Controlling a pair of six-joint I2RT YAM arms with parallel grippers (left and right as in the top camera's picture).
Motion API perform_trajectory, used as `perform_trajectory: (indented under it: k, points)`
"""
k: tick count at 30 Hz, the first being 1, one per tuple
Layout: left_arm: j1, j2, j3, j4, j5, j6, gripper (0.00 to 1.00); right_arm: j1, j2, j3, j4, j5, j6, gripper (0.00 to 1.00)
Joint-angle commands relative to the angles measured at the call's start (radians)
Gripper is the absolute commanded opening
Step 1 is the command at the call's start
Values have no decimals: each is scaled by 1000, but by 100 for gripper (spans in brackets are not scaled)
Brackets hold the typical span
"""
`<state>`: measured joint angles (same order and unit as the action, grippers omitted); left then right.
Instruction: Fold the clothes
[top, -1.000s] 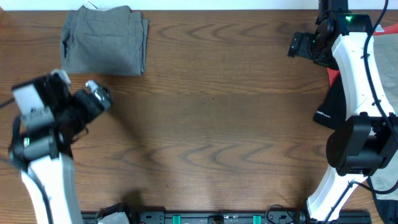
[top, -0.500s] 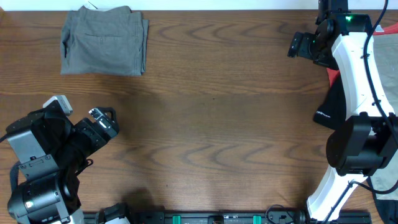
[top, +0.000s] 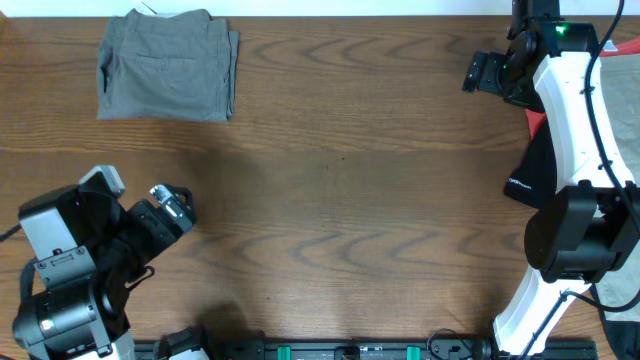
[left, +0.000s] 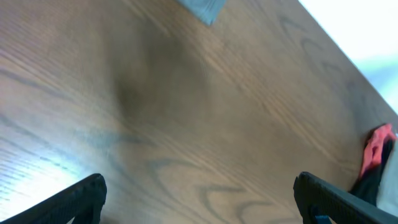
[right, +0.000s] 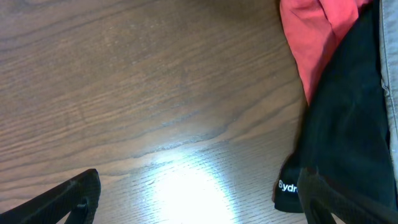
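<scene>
**One pair folded at 11 o'clock, loose heap waiting at 3 o'clock**

- Grey shorts (top: 167, 66): lie in a flat, squared packet at about 11 o'clock on the desk (top: 340, 200), back pocket up. Nothing touches them. They look done.
- Unfolded heap at 3 o'clock, at the desk's edge, partly under the right arm: red garment (right: 309, 43) with a black garment (right: 348, 118) lapped over it, white lettering at the black hem.
- Left hand (left: 198, 202): at about 8 o'clock, fingers spread wide, holding nothing, over bare wood, well apart from the shorts.
- Right hand (right: 199, 200): at about 1 o'clock, spread wide, empty, just beside the heap. Both fingers hover well above the desk; neither touches the black hem.
- Handling, my judgement: light, limp knit, with no stiffness to push against. It will sag and drag its neighbour along. Pinch a single layer at a hem or corner, not mid-panel. The black hem near the lettering is the most exposed edge. Risk: snagging the red with it.
</scene>
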<state>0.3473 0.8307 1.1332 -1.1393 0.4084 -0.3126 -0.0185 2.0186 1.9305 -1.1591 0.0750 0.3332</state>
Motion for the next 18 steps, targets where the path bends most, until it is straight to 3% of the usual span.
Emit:
perform_trajectory:
  k: [1,7,18]
  points:
    - [-39,-36,-50,-4,-39,52,98,-6,-3,-5,-1,0,14,99]
    - [-167,-194,-195,67,-153,67,98,-6,-3,-5,-1,0,14,99]
    - [-254,-578,-600,483,-151,122,98,-6,-3,-5,-1,0,14,99]
